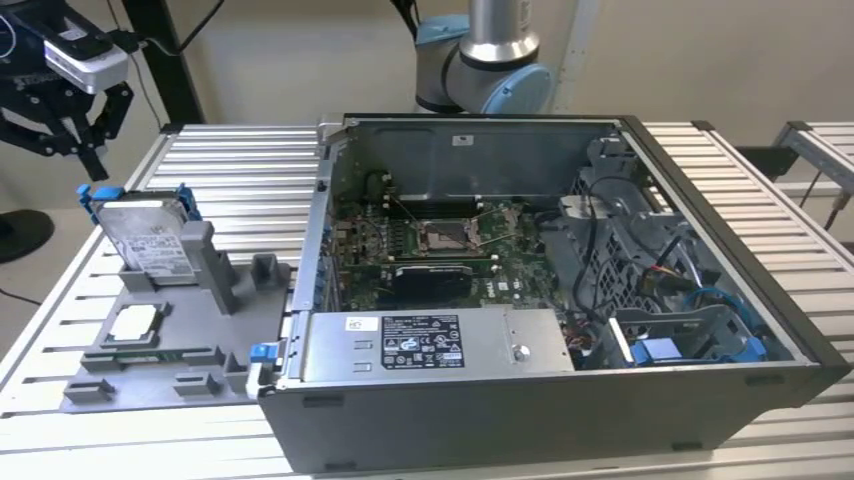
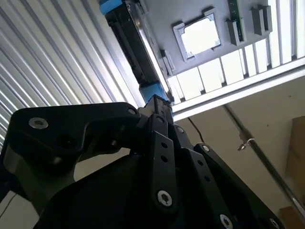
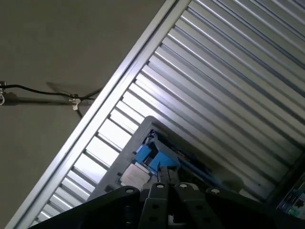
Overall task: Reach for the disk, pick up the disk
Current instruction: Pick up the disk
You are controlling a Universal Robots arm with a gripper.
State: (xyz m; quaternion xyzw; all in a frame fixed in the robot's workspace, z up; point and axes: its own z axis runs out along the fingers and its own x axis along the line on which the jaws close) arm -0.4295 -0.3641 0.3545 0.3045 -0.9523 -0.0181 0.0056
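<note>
Gripper [image 1: 64, 135] hovering spread, empty, just above disk [image 1: 144, 235]. Disk upright in grey holder [image 1: 187, 335] on surface [image 1: 240, 160], beside computer case [image 1: 534, 420]. Risk: off-centre descent, fingers clip blue bracket [image 1: 96, 195], disk tips.

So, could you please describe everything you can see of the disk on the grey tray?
The disk is a flat silver-grey metal rectangle with a white label and a blue plastic bracket along its edges. It stands on edge, leaning back, in the grey tray at the exterior view's left. The gripper hangs close above its top and seems not to touch it.
</note>
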